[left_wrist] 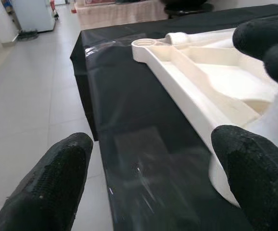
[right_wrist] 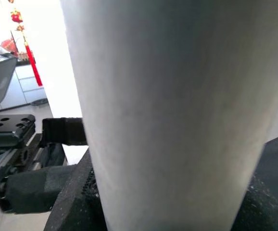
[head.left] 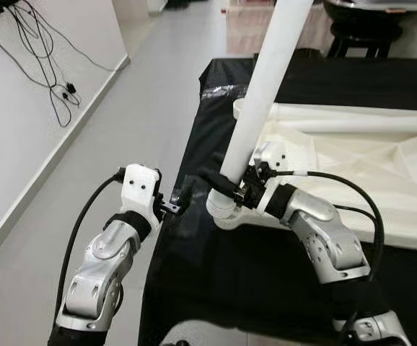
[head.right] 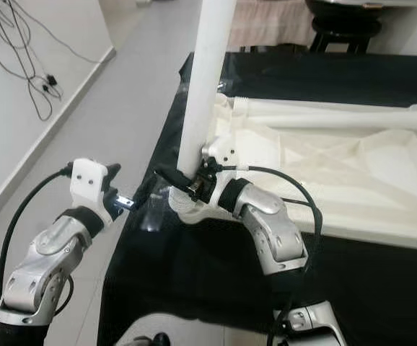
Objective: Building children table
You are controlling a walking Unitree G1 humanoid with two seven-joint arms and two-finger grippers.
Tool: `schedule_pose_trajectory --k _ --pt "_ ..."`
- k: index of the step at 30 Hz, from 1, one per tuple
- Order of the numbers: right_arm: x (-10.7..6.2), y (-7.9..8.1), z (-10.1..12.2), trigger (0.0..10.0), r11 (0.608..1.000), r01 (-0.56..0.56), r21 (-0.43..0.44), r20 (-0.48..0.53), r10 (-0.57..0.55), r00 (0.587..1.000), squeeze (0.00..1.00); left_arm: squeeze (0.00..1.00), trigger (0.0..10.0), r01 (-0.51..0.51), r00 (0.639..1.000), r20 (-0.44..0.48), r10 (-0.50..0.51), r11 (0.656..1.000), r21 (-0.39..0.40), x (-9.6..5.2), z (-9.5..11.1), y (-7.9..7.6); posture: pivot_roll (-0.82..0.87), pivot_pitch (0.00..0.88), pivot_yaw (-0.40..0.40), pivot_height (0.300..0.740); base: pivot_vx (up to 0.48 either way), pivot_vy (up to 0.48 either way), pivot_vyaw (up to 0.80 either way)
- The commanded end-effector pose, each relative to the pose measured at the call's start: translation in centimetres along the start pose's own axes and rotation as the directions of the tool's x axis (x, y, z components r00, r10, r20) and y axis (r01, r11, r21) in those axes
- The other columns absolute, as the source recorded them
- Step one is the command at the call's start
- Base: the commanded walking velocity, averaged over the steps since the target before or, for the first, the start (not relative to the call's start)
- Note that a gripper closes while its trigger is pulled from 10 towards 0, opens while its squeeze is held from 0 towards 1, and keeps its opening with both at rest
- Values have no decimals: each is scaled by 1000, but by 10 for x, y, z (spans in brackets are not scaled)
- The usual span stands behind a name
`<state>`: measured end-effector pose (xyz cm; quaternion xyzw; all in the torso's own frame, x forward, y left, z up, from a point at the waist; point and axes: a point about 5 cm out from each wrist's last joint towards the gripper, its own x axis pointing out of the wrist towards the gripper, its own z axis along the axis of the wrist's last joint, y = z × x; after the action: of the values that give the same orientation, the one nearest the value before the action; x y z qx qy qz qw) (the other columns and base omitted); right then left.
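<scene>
A cream plastic tabletop (head.left: 353, 166) lies upside down on a black-covered table (head.left: 266, 274). A white round table leg (head.left: 266, 86) is held tilted over the corner socket (head.left: 223, 210) nearest me. My right gripper (head.left: 226, 180) is shut on the leg just above the socket, and the leg (right_wrist: 172, 115) spans the right wrist view. My left gripper (head.left: 176, 205) is open at the table's left edge, a little left of the socket; its fingers (left_wrist: 57, 183) frame the tabletop's rim (left_wrist: 187, 91). A second white leg (head.left: 360, 124) lies on the tabletop.
Grey tiled floor (head.left: 143, 94) runs along the table's left side. Black cables (head.left: 42, 65) trail over a white wall at the far left. A dark stool (head.left: 360, 29) stands beyond the table's far end.
</scene>
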<state>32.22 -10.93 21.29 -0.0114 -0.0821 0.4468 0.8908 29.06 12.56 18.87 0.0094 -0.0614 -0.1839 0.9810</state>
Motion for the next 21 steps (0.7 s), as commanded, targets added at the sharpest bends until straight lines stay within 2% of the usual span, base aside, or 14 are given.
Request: schedule_pose_trajectory --k 1,10,21 --pt "3 3 1 10000 1000 -7 -8 14 7 1000 0 0 10000 -10 1000 -27 11 1000 5 -3 -5 4 -49 132 45 740 0 0 0" --pt "4 -3 -1 10000 998 58 -21 8 -57 998 0 0 10000 1 1000 17 -1 1000 20 -4 -4 6 -51 130 41 740 0 0 0" --pt "5 -5 -7 10000 993 118 -22 -11 -119 993 0 0 10000 5 1000 -30 -6 999 -42 -14 -22 5 -52 127 41 740 0 0 0"
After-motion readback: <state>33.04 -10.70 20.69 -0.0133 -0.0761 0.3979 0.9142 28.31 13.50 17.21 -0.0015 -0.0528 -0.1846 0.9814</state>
